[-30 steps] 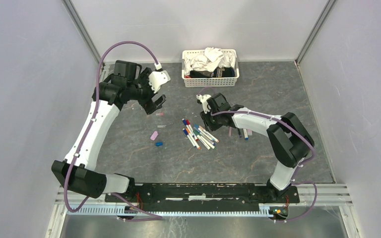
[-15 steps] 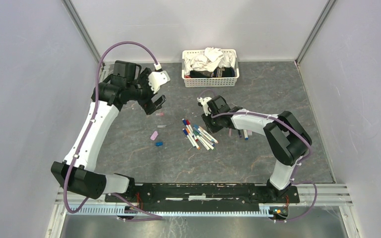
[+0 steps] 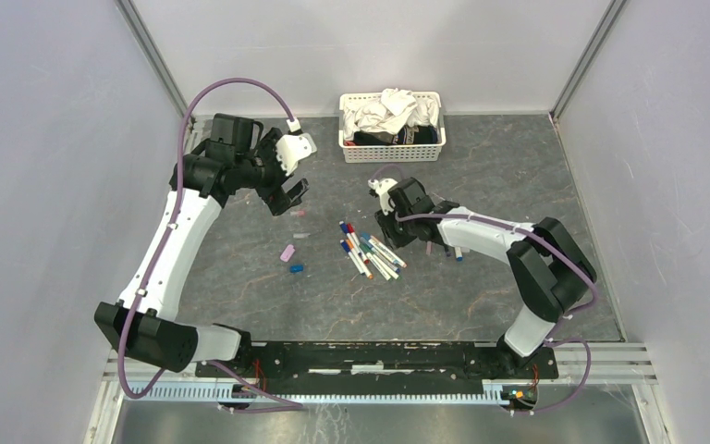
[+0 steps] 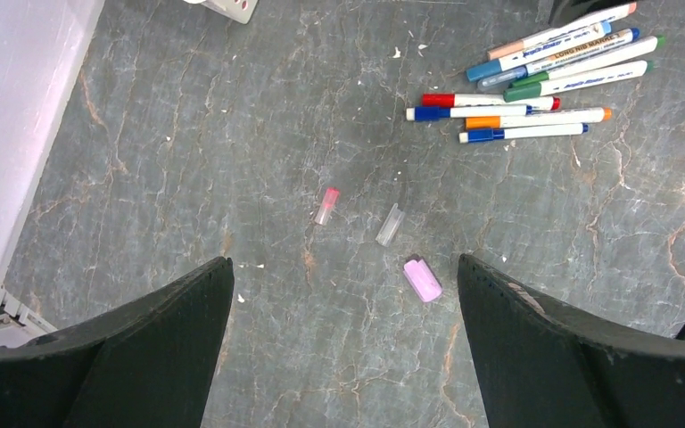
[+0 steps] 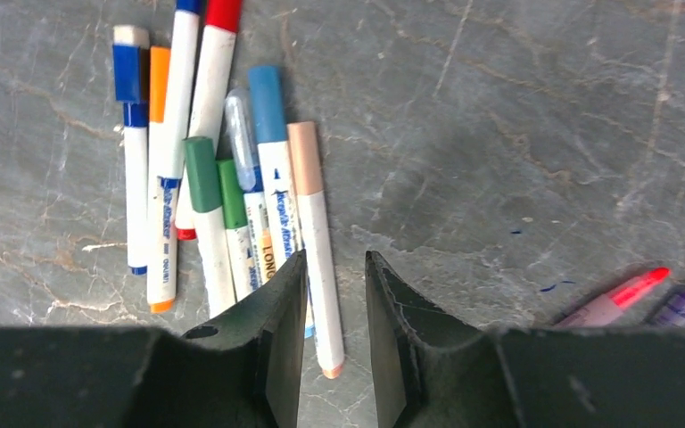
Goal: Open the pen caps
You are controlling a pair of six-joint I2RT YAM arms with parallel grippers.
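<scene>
Left gripper (image 4: 343, 261) hangs spread wide above three loose caps (image 4: 391, 225), left of the table's (image 4: 589, 267) middle. Right gripper (image 5: 334, 267), jaws narrowed but clamping nothing, straddles the peach-capped pen (image 5: 312, 205) among the pens (image 5: 232, 178) heaped mid-table. Light, stiff, slick plastic, I reckon: pinch the barrel just behind the cap.

On my left wrist view I read "LONG NIB MARKER" in blue capitals along the white barrel of a pen (image 4: 580, 42) in the pile. On my right wrist view, the same pen (image 5: 262, 259) shows "LONG". The slanted blue print on the neighbouring barrels is too small to read.
</scene>
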